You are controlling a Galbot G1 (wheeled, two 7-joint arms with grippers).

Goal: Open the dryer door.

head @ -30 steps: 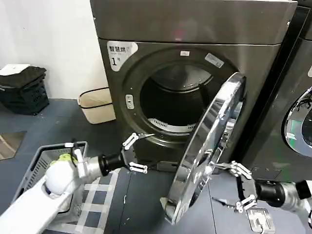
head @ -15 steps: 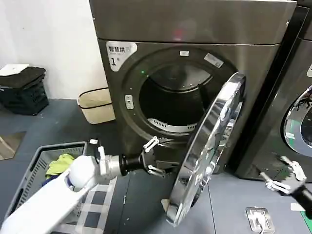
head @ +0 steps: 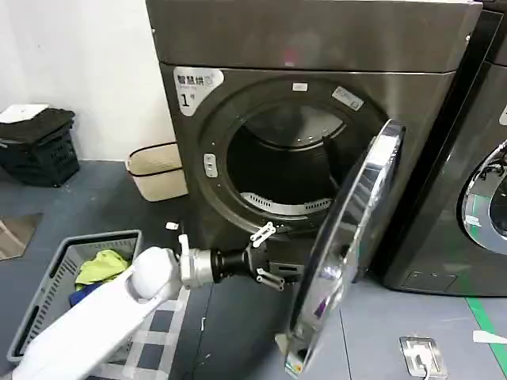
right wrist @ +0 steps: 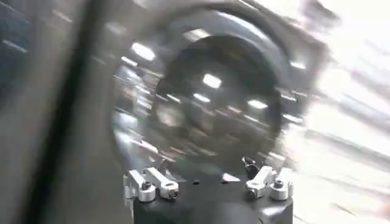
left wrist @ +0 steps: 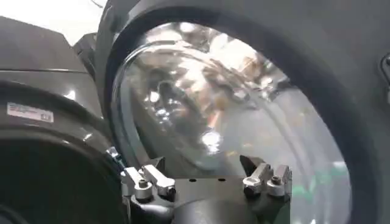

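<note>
As we read it, door: the dryer door (head: 348,253) stands swung out, edge-on, hinged at the drum's right.
Left claw (head: 268,256): spread, empty, just left of its inner face, so we judge it nearer.
Right claw (right wrist: 207,185): spread, empty.

The dryer door (head: 348,237) has a shiny chrome ring around dark tinted glass, on a grey-brown machine (head: 317,47) with a white label (head: 196,85). The left gripper (head: 268,257) has silver fingers on a black wrist and white arm. A grey basket (head: 47,277) holds yellow-green cloth (head: 99,265); the floor (head: 95,198) is blue-grey
</note>
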